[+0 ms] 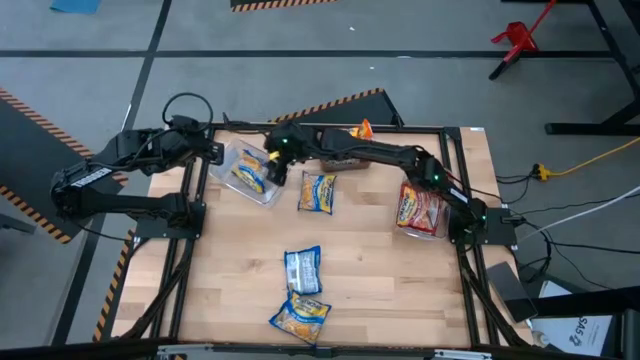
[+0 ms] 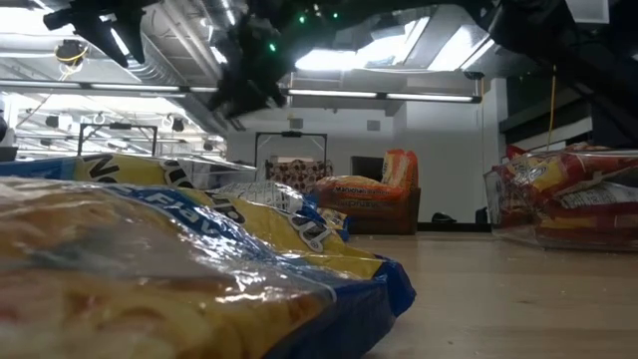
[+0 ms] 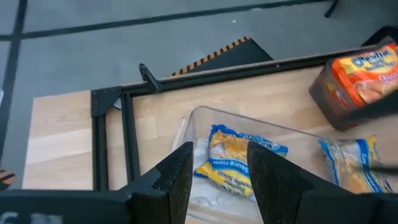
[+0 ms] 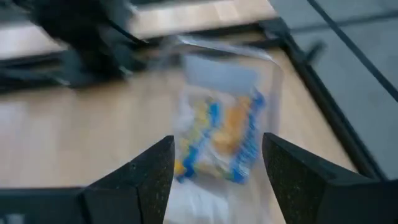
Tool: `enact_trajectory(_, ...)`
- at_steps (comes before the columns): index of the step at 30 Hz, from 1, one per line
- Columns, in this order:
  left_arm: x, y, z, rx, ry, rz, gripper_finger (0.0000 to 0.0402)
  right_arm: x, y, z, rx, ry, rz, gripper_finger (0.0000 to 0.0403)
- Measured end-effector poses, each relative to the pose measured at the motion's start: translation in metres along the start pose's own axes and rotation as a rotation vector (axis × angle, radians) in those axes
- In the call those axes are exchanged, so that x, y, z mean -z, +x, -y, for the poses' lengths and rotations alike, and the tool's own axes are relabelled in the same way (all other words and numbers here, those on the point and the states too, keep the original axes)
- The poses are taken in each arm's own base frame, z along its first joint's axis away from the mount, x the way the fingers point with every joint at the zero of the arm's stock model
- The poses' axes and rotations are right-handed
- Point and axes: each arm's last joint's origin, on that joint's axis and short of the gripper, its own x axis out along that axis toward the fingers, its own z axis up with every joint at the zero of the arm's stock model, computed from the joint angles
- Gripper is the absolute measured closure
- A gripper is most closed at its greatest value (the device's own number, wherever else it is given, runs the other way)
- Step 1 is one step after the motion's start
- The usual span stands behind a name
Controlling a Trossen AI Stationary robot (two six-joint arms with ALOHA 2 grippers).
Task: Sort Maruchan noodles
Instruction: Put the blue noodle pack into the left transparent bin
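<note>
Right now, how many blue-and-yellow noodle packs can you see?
4: one in the clear bin at, one beside that bin, two near the table's front edge. More may be hidden.

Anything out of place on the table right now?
Yes: three blue-and-yellow packets lie loose on the bare table, one mid-table and two near the front edge, outside the bin that holds their kind.

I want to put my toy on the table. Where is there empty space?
The wood between the two blue packets near the front and the bin of red packets on the right is bare. So is the front left corner. The back is crowded: a clear bin, a loose packet and both grippers.
</note>
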Motion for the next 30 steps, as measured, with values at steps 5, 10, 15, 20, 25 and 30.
enact_trajectory(5,-0.001,-0.003,-0.004,-0.008,-0.008,0.032,0.0256,0.000,0.017,-0.017,0.004,-0.040,0.082,0.0174)
enact_trajectory(10,0.000,-0.011,-0.013,0.025,-0.051,0.064,0.0256,0.021,0.048,-0.016,0.011,-0.051,0.038,0.0174)
enact_trajectory(15,0.001,-0.015,-0.019,0.041,-0.069,0.077,0.0256,0.036,0.067,-0.008,0.021,-0.064,-0.006,0.0174)
enact_trajectory(20,0.002,-0.017,-0.021,0.045,-0.072,0.080,0.0256,0.046,0.080,-0.005,-0.006,-0.084,-0.024,0.0174)
enact_trajectory(25,0.002,-0.016,-0.021,0.044,-0.071,0.079,0.0256,0.056,0.092,-0.005,0.023,-0.204,-0.048,0.0174)
enact_trajectory(30,0.002,-0.016,-0.021,0.042,-0.070,0.080,0.0256,0.063,0.095,-0.004,0.027,-0.256,-0.095,0.0174)
